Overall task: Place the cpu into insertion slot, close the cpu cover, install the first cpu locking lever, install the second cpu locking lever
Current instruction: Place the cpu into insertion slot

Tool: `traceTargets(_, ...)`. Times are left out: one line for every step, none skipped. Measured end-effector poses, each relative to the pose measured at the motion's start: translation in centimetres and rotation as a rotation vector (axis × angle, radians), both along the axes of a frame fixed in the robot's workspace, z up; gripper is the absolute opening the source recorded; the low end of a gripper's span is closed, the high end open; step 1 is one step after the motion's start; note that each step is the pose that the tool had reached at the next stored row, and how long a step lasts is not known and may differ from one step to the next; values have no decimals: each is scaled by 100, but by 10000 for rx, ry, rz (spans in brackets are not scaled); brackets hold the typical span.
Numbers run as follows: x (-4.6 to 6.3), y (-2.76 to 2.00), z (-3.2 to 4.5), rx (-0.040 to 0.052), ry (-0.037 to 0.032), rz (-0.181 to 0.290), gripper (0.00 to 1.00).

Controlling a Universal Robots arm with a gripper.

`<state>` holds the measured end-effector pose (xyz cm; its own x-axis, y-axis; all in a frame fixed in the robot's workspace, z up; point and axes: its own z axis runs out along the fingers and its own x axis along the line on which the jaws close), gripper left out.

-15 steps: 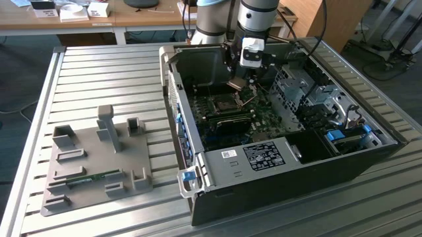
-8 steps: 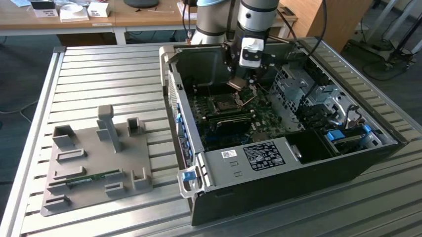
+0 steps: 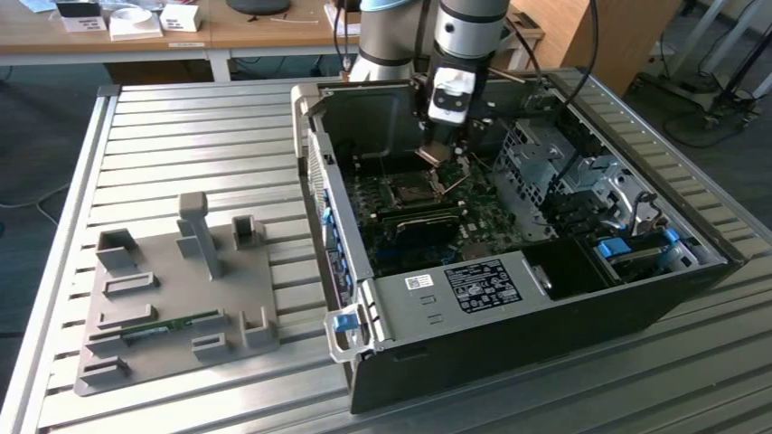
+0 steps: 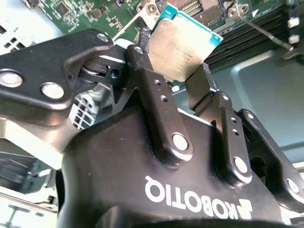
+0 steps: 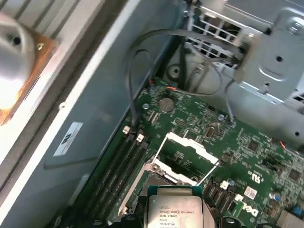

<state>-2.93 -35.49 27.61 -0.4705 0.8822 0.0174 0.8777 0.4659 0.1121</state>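
Observation:
My gripper [image 4: 173, 66] is shut on the cpu [image 4: 183, 45], a small square chip with a silvery top and a teal edge, pinched on two opposite sides by the black fingers [image 4: 142, 52]. In the exterior view the gripper [image 3: 437, 155] holds the cpu [image 3: 432, 154] tilted inside the open computer case, above the green motherboard [image 3: 483, 212]. The insertion slot [image 5: 168, 171] lies just beyond the chip [image 5: 175, 211]. Its cpu cover [image 5: 190, 142] stands raised, and thin wire levers [image 5: 207, 173] stick out free. The slot [image 3: 404, 192] sits a little below the gripper.
Drive cages [image 3: 567, 172] fill the exterior view's right of the case, and a grey labelled box sits at its near side, left to middle. Memory slots [image 5: 116, 171] and a looping cable [image 5: 137, 71] run near the socket. A grey fixture plate [image 3: 169, 289] with a memory stick [image 3: 157, 327] lies on the slatted table.

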Motion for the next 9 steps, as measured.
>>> traceTargets(0,0,-1,-1,0,-197,54)
traceTargets(0,0,-3,0,0,-377,54)
traceTargets(0,0,-5,0,0,-556,54)
traceTargets(0,0,-6,-1,0,-736,54)
traceTargets(0,0,-6,-1,1,-904,54)
traceTargets(0,0,-7,-1,1,-1050,54)
traceTargets(0,0,-8,0,0,-1218,54)
traceTargets(0,0,-9,0,0,-1409,54)
traceTargets(0,0,-9,-1,0,-1593,54)
